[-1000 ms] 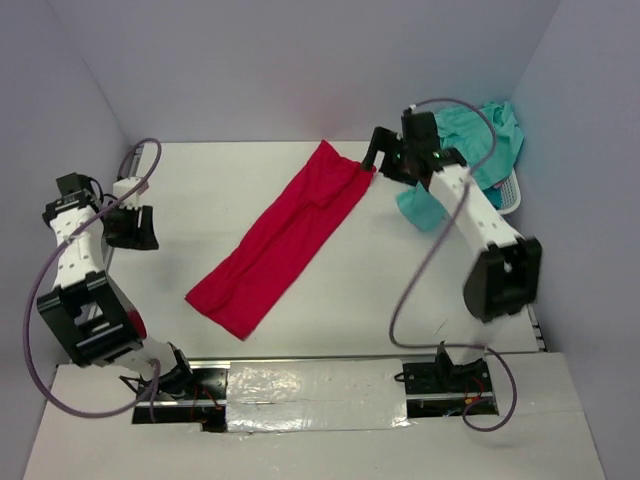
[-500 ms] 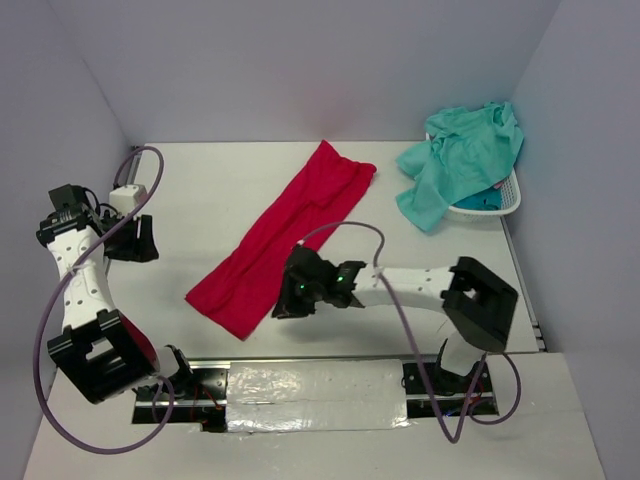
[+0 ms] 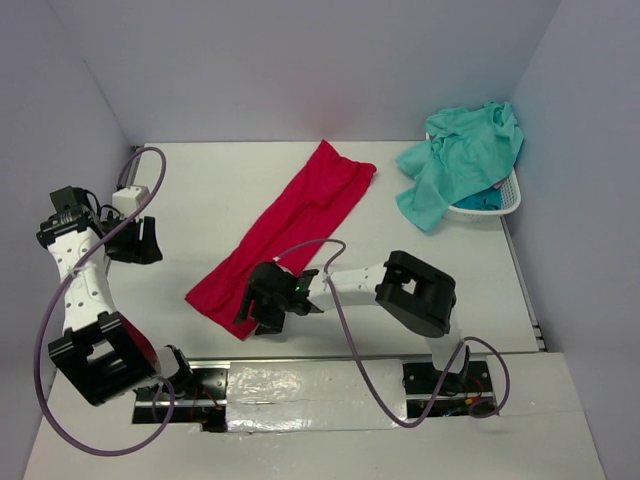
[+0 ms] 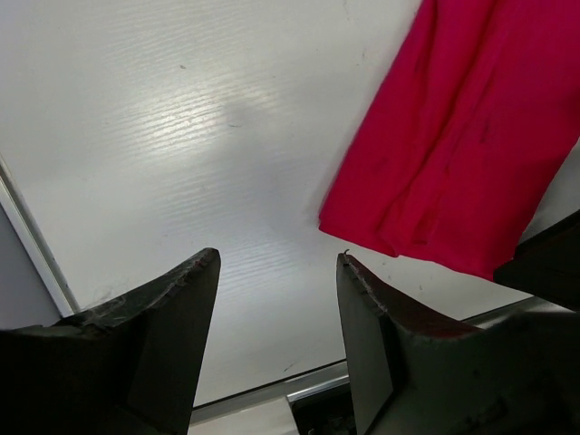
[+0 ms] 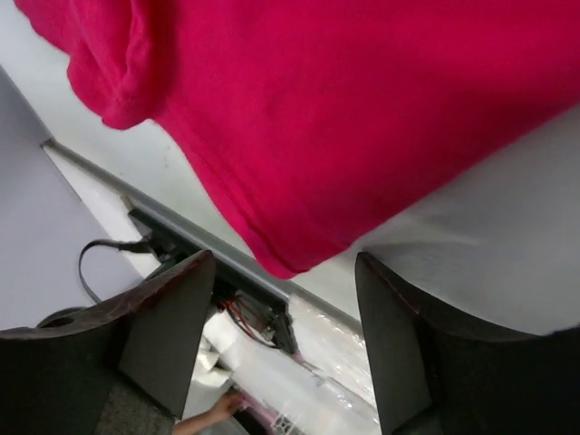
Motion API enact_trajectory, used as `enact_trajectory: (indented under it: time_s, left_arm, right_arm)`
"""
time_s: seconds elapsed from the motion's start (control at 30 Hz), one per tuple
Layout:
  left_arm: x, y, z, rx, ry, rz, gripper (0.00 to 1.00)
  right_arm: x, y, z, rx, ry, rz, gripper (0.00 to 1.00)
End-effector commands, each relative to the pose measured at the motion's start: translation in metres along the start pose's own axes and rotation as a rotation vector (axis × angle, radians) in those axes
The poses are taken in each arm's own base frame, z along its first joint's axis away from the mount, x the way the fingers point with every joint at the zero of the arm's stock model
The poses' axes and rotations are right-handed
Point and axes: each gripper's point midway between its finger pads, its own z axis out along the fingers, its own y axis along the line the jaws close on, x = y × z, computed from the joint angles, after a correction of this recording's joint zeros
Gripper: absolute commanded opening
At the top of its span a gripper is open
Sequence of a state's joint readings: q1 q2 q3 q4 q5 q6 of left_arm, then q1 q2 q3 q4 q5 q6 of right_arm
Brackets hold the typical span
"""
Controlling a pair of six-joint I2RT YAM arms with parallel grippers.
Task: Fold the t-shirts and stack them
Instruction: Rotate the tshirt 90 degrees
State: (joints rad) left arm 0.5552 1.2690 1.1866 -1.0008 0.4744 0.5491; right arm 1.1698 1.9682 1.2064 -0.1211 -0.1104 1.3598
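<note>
A crimson red t-shirt (image 3: 290,235), folded into a long strip, lies diagonally across the table. My right gripper (image 3: 250,312) hovers at its near end, open. In the right wrist view the red t-shirt (image 5: 362,109) has its near corner just beyond my right gripper (image 5: 285,259), and nothing is between the fingers. My left gripper (image 3: 140,240) is open over bare table at the far left, apart from the cloth. In the left wrist view the red t-shirt (image 4: 453,154) lies to the right of my left gripper (image 4: 277,256). A mint-teal t-shirt (image 3: 460,160) hangs over the basket, with a darker teal-blue t-shirt (image 3: 487,199) inside.
A white lattice basket (image 3: 508,205) stands at the back right corner. Grey walls close in the table on three sides. The arm bases and a taped metal rail (image 3: 320,385) run along the near edge. A person's fingers (image 5: 217,412) show below the rail.
My right arm has swung from the basket at the back right across to the near end of the red t-shirt. The left arm has barely shifted.
</note>
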Motion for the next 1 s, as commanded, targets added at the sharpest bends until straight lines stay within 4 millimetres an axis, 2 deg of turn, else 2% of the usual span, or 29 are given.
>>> enact_trajectory:
  time_s: [0.0, 0.03, 0.07, 0.13, 0.17, 0.23, 0.27, 0.33, 0.37, 0.4, 0.47, 0.5, 0.53, 0.57, 0.6, 0.63, 0.67, 0.7, 0.73, 0.77, 0.8, 0.83, 0.87, 0.9, 0.93, 0.97]
  left_arm:
    - [-0.008, -0.003, -0.005, 0.027, -0.024, 0.034, 0.66]
    - [-0.008, -0.002, -0.006, 0.025, -0.022, 0.036, 0.67]
    - [-0.009, -0.002, -0.007, 0.026, -0.025, 0.039, 0.66]
    - [-0.011, -0.002, -0.007, 0.029, -0.028, 0.040, 0.66]
    - [-0.013, -0.002, -0.008, 0.031, -0.030, 0.040, 0.66]
    - [-0.014, -0.002, -0.008, 0.031, -0.034, 0.044, 0.66]
    - [-0.015, -0.003, -0.009, 0.037, -0.030, 0.048, 0.67]
    - [-0.014, -0.005, -0.008, 0.055, -0.030, 0.056, 0.66]
    - [-0.014, -0.005, -0.008, 0.058, -0.031, 0.060, 0.66]
    - [-0.014, -0.007, -0.007, 0.070, -0.027, 0.057, 0.66]
    - [-0.015, -0.009, -0.005, 0.094, -0.032, 0.063, 0.65]
    - [-0.015, -0.016, -0.003, 0.146, -0.031, 0.051, 0.65]
    - [-0.017, -0.020, -0.003, 0.176, -0.039, 0.057, 0.64]
    - [-0.017, -0.024, 0.001, 0.217, -0.038, 0.052, 0.59]
    - [-0.021, -0.036, 0.000, 0.285, -0.063, 0.042, 0.58]
    - [-0.024, -0.039, 0.001, 0.309, -0.083, 0.054, 0.56]
    - [-0.027, -0.041, 0.004, 0.323, -0.090, 0.062, 0.52]
    - [-0.034, -0.046, 0.012, 0.308, -0.079, 0.123, 0.51]
    - [-0.038, -0.052, 0.017, 0.294, -0.071, 0.180, 0.51]
    - [-0.047, -0.078, 0.022, 0.309, -0.067, 0.302, 0.51]
    - [-0.059, -0.087, 0.027, 0.285, -0.099, 0.393, 0.52]
    - [-0.062, -0.101, 0.030, 0.291, -0.101, 0.473, 0.55]
    - [-0.068, -0.133, 0.027, 0.343, -0.137, 0.594, 0.55]
    - [-0.072, -0.146, 0.027, 0.364, -0.167, 0.680, 0.55]
    - [-0.073, -0.172, 0.023, 0.428, -0.198, 0.780, 0.56]
    - [-0.069, -0.185, 0.021, 0.472, -0.206, 0.858, 0.55]
  right_arm:
    - [0.000, 0.005, 0.011, -0.015, 0.002, 0.063, 0.70]
    - [0.003, 0.001, 0.012, -0.016, 0.011, 0.070, 0.69]
    - [0.003, 0.001, 0.014, -0.034, 0.021, 0.081, 0.63]
    - [0.006, -0.012, 0.018, -0.017, 0.036, 0.098, 0.54]
    - [0.005, -0.018, 0.023, -0.001, 0.039, 0.103, 0.45]
    - [0.003, -0.014, 0.027, -0.026, 0.053, 0.098, 0.35]
    - [0.002, -0.019, 0.030, -0.019, 0.057, 0.100, 0.26]
    - [0.001, -0.037, 0.031, 0.010, 0.053, 0.115, 0.15]
    - [0.000, -0.039, 0.027, 0.007, 0.044, 0.129, 0.01]
    - [-0.001, -0.058, 0.026, 0.038, 0.040, 0.145, 0.00]
    - [-0.002, -0.076, 0.016, 0.048, 0.028, 0.153, 0.00]
    - [-0.006, -0.084, 0.012, 0.052, 0.015, 0.160, 0.00]
    - [-0.009, -0.079, 0.000, 0.024, 0.001, 0.156, 0.00]
    - [-0.005, -0.103, -0.006, 0.062, 0.001, 0.146, 0.00]
    - [-0.009, -0.114, -0.014, 0.073, -0.013, 0.146, 0.00]
    - [-0.011, -0.112, -0.028, 0.054, -0.026, 0.135, 0.00]
    - [-0.005, -0.141, -0.035, 0.099, -0.019, 0.135, 0.00]
    - [-0.002, -0.154, -0.043, 0.113, -0.014, 0.125, 0.00]
    - [-0.005, -0.152, -0.055, 0.076, -0.018, 0.128, 0.00]
    - [0.005, -0.183, -0.063, 0.125, -0.003, 0.135, 0.00]
    - [0.005, -0.184, -0.074, 0.103, -0.011, 0.116, 0.00]
    - [0.012, -0.209, -0.081, 0.154, -0.002, 0.112, 0.00]
    - [0.015, -0.215, -0.086, 0.167, 0.004, 0.098, 0.00]
    - [0.016, -0.216, -0.093, 0.156, 0.003, 0.062, 0.00]
    - [0.023, -0.230, -0.098, 0.183, 0.023, 0.054, 0.00]
    - [0.026, -0.232, -0.101, 0.174, 0.031, 0.043, 0.00]
